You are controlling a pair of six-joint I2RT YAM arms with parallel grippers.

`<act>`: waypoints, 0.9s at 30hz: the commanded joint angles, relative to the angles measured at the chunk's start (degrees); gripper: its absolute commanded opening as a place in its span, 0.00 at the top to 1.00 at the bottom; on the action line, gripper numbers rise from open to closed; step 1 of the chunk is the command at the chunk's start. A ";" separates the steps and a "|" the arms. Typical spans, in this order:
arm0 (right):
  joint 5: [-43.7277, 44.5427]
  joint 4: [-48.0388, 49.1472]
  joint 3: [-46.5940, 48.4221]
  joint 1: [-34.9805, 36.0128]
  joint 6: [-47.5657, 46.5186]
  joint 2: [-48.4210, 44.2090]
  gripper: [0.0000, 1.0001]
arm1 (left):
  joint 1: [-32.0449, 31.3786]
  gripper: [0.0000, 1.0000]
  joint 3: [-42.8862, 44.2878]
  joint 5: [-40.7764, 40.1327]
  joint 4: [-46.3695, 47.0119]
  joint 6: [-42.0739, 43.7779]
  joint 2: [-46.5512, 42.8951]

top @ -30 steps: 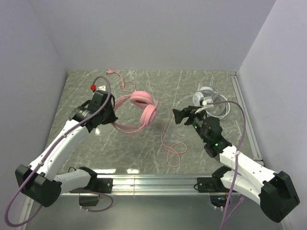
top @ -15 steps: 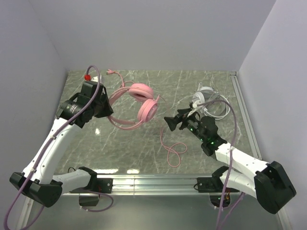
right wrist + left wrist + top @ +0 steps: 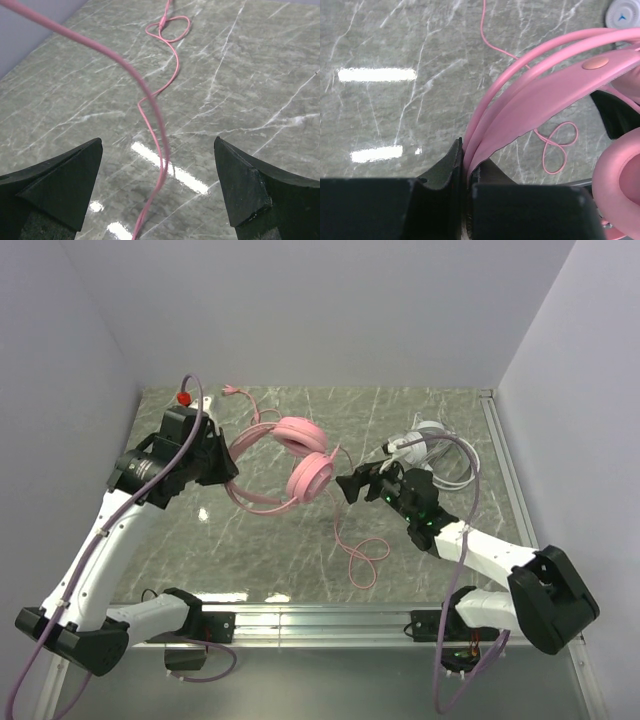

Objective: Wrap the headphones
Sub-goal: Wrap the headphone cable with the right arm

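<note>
We note the marbled table [image 3: 250, 560] under the pink headset [image 3: 310, 477], which hangs lifted clear of it. The left gripper [image 3: 225, 472] sits at the pink headset's left end, jaws clamped on the headband; in the left wrist view the band is pinched thin between the dark fingers [image 3: 445, 170]. The right gripper [image 3: 348, 485] sits just right of the pink headset's nearer cup, jaws spread wide and holding nothing. The white-grey headset [image 3: 425, 430] lies well to the right of the pink headset. The pink cord [image 3: 150, 95] drops from the pink headset, passes between the right gripper's fingers [image 3: 65, 185] and loops on the table below and right of the pink headset.
</note>
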 commanded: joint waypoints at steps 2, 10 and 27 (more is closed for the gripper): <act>1.25 4.90 2.75 -0.24 1.18 3.00 0.02 | 0.24 0.99 4.32 4.61 4.08 0.62 -2.42; 2.04 13.94 2.05 -0.06 3.90 8.99 0.05 | 0.33 1.00 5.29 10.40 4.25 1.85 -2.77; -1.21 20.54 1.88 0.11 3.73 11.02 0.78 | 0.68 0.99 6.08 27.27 8.38 0.80 -2.68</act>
